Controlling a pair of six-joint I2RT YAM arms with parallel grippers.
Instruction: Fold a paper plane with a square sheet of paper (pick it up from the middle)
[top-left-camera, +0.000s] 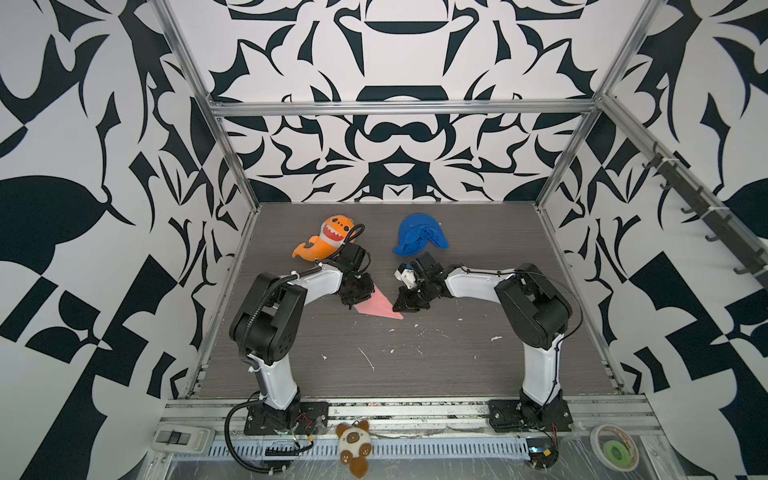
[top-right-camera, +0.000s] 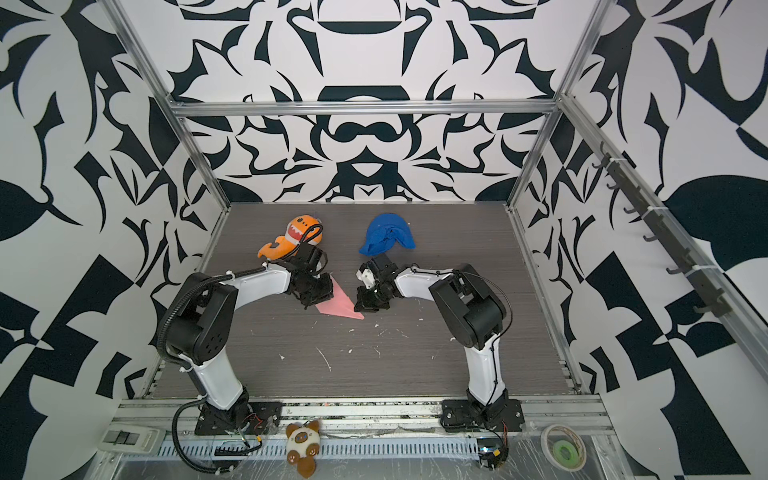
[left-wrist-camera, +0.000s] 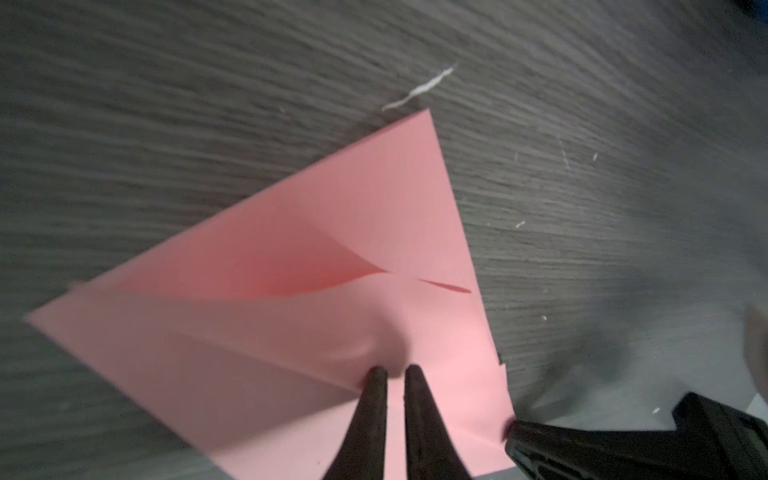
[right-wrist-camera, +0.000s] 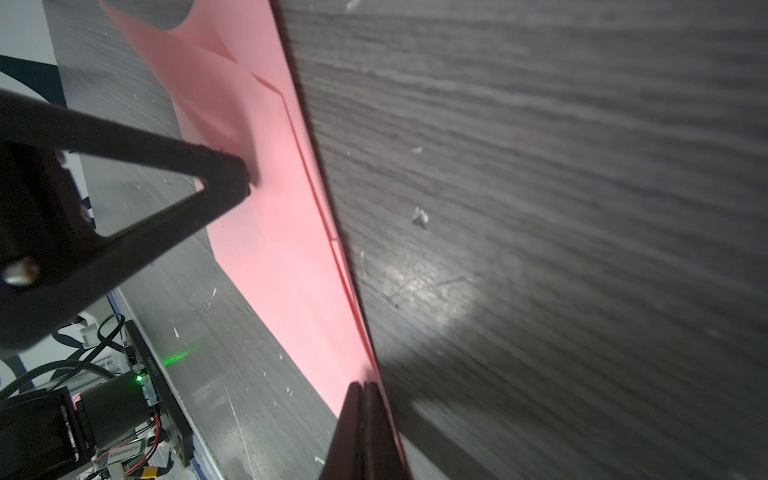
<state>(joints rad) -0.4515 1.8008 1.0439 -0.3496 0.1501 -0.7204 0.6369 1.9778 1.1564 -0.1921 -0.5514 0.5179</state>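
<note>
1. Left gripper (left-wrist-camera: 395, 374): jaws narrowly parted, both tips pressed onto the pink paper (left-wrist-camera: 332, 232). Pink shows between them; whether they nip a fold cannot be told.
2. Right gripper (right-wrist-camera: 362, 386): jaws clenched together, tips bearing on the paper's tapering end.
3. Pink paper: partly folded to a pointed triangle, lying mid-table between the grippers, one flap slightly raised.
4. Left arm (top-left-camera: 316, 282) and right arm (top-left-camera: 469, 284): elbows bent, forearms reaching inward, wrists pitched down.
5. Orange shark plush (top-left-camera: 328, 239) and blue cloth (top-left-camera: 419, 239): behind the wrists, apart from the paper.
6. Table (top-left-camera: 415, 357): dark wood-grain with white flecks. Black-and-white patterned walls (top-left-camera: 399, 145) surround it.
</note>
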